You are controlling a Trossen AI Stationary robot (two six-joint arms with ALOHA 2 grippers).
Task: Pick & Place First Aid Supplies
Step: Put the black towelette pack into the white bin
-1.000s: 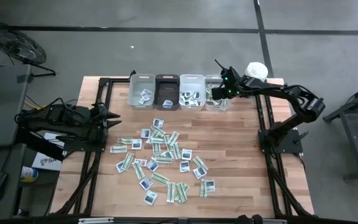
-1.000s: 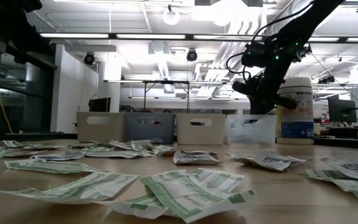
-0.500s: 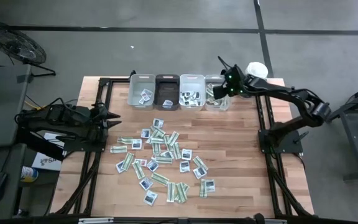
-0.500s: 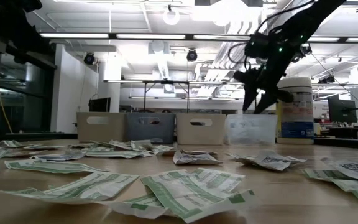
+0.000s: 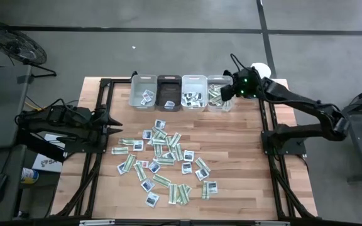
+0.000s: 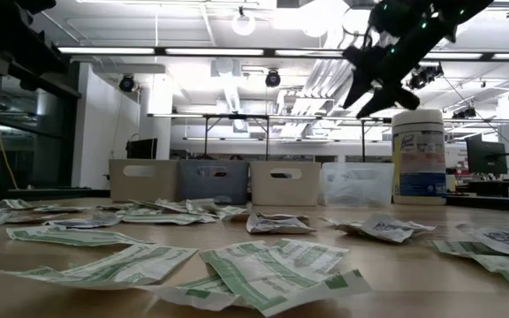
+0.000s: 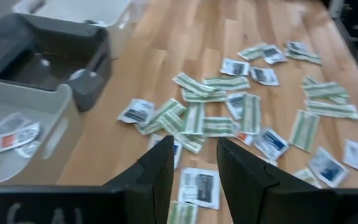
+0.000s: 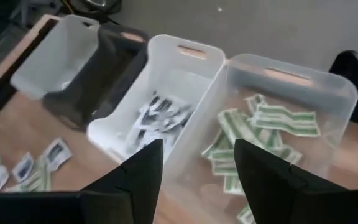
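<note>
Right gripper (image 5: 229,89) is hovering above the clear bin (image 5: 218,93), the rightmost of four bins lined up along the far edge of the table (image 5: 244,157). Its fingers are standing spread and nothing is sitting between them. Green-and-white strips (image 8: 263,124) are lying in the clear bin below it; the white bin (image 8: 166,106) next door is holding white packets with dark marks. The dark bin (image 5: 168,91) and the grey bin (image 5: 143,91) are completing the row, each with a packet or two inside.

The rest of the first aid supplies (image 5: 163,162) are lying scattered flat across the middle of the table, strips and squarish packets mixed, some overlapping.

White canister (image 6: 418,155) is standing upright just beside the clear bin.

Left gripper (image 5: 110,120) is waiting at the table's left edge, well apart from the scatter. Its fingers are showing a narrow gap in the wrist view, apparently empty, with the tips in plain sight.
</note>
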